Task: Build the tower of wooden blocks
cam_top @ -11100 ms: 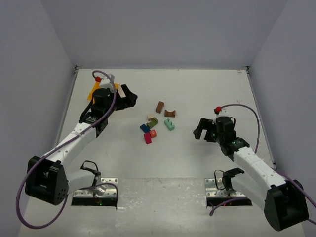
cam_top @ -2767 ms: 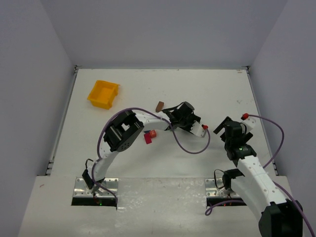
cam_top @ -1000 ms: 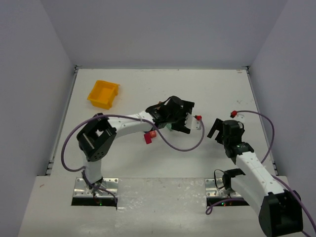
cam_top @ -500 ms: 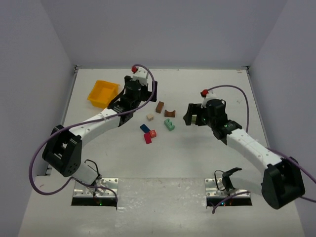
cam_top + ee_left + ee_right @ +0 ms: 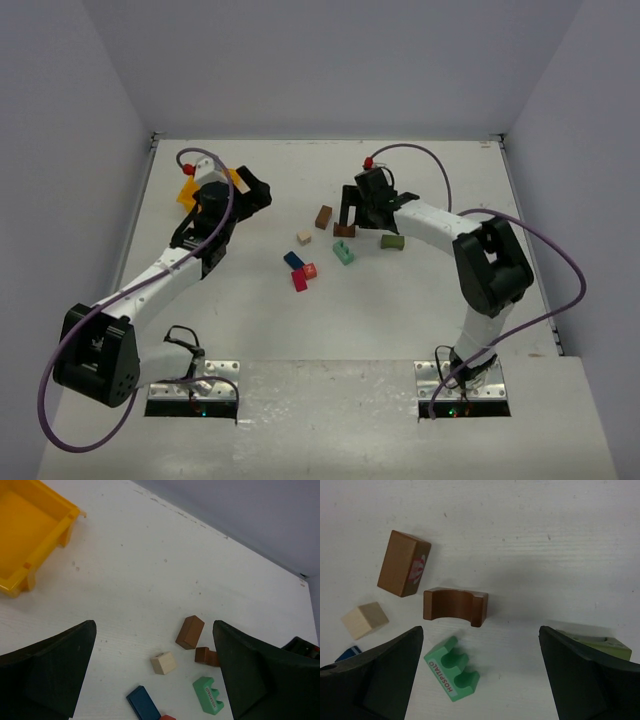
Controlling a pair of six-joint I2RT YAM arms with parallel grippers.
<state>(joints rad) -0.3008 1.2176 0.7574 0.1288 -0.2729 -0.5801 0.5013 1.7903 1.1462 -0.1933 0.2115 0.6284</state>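
Note:
The wood blocks lie loose on the white table, none stacked. A brown block (image 5: 323, 216) (image 5: 403, 563), a brown arch (image 5: 344, 230) (image 5: 455, 606), a tan cube (image 5: 304, 237) (image 5: 163, 663), a teal block (image 5: 343, 253) (image 5: 452, 675), an olive block (image 5: 392, 241) (image 5: 600, 642), a blue block (image 5: 293, 260) (image 5: 143, 703), an orange block (image 5: 310, 270) and a red block (image 5: 299, 281) show. My right gripper (image 5: 352, 214) (image 5: 481, 628) hangs open just above the arch and teal block. Near the tray, my left gripper (image 5: 256, 190) (image 5: 154, 625) is open and empty.
A yellow-orange plastic tray (image 5: 188, 192) (image 5: 25, 535) sits at the back left, partly hidden by the left arm in the top view. Grey walls close the table at the back and on both sides. The right arm's cable loops over the right half.
My left arm has swung back left toward the tray. The right gripper has moved left over the brown arch. An olive block now lies right of the teal one.

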